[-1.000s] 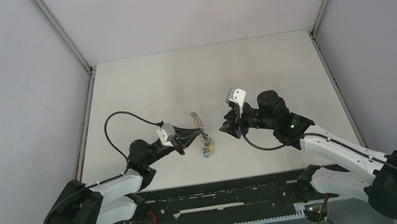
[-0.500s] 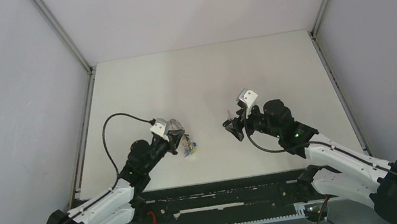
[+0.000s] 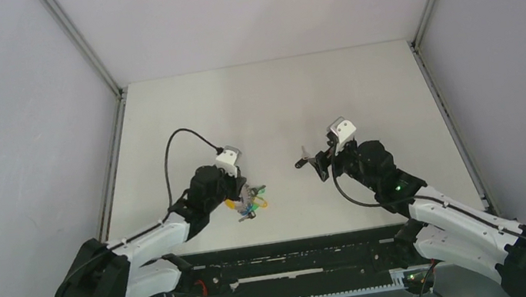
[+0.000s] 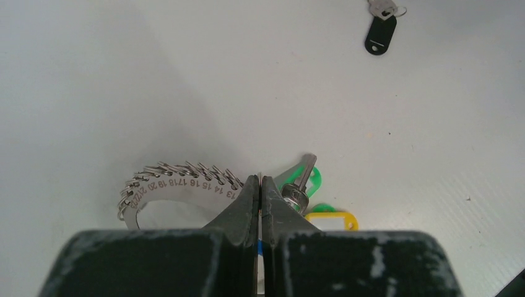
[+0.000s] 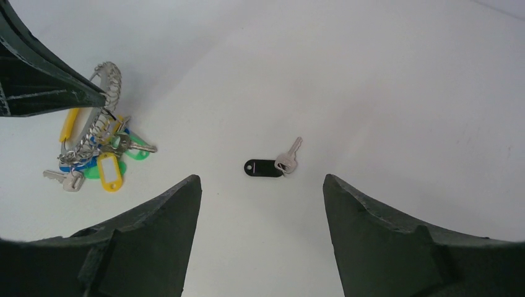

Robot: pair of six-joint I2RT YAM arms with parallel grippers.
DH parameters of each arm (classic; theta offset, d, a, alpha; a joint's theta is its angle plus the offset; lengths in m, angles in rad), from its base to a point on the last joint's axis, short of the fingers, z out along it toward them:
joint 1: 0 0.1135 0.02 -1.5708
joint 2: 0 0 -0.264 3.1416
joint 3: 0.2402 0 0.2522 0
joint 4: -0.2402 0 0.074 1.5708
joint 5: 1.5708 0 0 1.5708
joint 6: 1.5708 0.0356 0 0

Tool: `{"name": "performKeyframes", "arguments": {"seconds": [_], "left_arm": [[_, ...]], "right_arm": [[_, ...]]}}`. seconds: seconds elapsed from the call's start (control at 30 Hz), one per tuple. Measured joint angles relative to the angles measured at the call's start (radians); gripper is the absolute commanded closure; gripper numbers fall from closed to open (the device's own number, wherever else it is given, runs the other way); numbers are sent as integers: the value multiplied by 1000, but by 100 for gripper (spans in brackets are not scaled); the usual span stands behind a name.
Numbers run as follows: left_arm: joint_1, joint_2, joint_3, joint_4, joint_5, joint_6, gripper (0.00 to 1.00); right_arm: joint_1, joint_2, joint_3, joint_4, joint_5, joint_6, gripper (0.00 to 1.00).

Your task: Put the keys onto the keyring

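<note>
Progress: most of the job looks done.

Keyring (image 4: 179, 176), a silvery coil with a numbered plate, is pinched at its edge by the left claw (image 4: 260, 185), jaws closed right down on the wire.

Coloured-tag keys (image 5: 105, 164) (yellow, green, blue) bunch tight against the keyring. They appear threaded on it, though each one's link is too small to confirm.

Black-tagged key (image 5: 272, 166) lies alone, flat on the table (image 5: 402, 93), well apart from the keyring on the side toward the right arm. Nothing touches it.

Right claw (image 5: 261, 179) hangs above that key, jaws spread wide and holding nothing; the key shows between its two fingers.

Judgement: one key is left. What remains is to pick up the black-tagged key, bring it over to the keyring and work its small loop onto a coil while the left claw holds the keyring. The key lies flat, so the pickup looks fiddly, and the threading is likely the hardest part.
</note>
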Motion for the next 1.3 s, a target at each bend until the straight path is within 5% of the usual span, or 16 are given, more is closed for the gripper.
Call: {"name": "performKeyframes", "arguments": {"seconds": [0.33,0.8,1.03,1.3], "left_arm": [[-109,212,208,-132,-1,106,97],[-212,285,311,-249,-8,268,69],[-217,160,262,-200,-34,261,58],[-192,-41,139,-97,-96,161,51]], "right_arm": [[0,14,0,20,6,11,27],[0,3,0,22,6,27,20],[0,-9,0,18,-2,68,7],[-4,-5,1,-14,-36,113,5]]}}
